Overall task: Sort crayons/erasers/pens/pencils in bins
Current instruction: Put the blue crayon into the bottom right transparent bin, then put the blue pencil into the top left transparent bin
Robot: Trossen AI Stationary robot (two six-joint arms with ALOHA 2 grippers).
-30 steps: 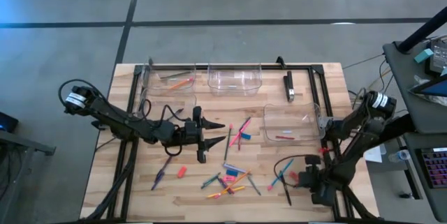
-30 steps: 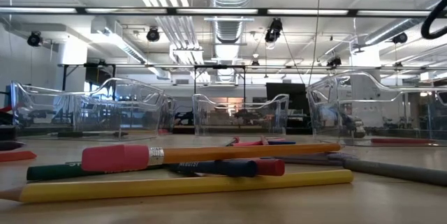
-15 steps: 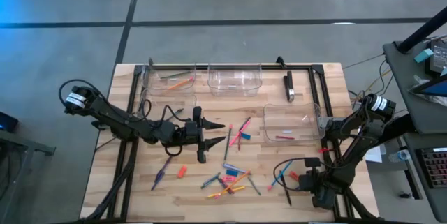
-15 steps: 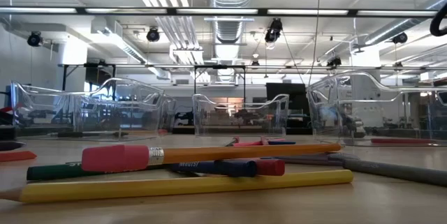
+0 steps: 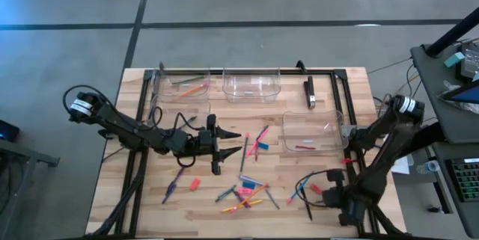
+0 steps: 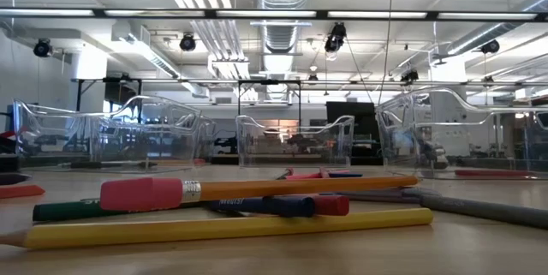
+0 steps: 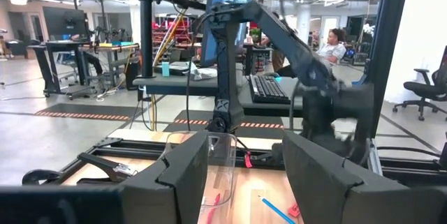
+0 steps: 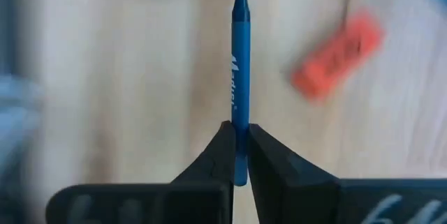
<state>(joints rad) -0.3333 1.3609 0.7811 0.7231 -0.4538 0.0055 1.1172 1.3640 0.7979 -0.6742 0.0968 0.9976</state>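
The right gripper's fingers (image 8: 237, 155) are pressed together on the lower end of a blue crayon (image 8: 239, 77), which projects straight ahead of them above the counter (image 5: 142, 188); an orange-red eraser (image 8: 339, 55) lies on the wood just beside it. This right gripper (image 5: 331, 200) sits near the counter's front right corner. The left gripper (image 5: 224, 149) hovers over the middle of the counter with its fingers (image 7: 183, 175) spread and nothing between them. Loose pencils, crayons and pens form a scattered pile (image 5: 245, 191) toward the front edge. Two bins (image 5: 182, 83) stand along the back edge, and a third bin (image 5: 310, 131) stands near the right edge.
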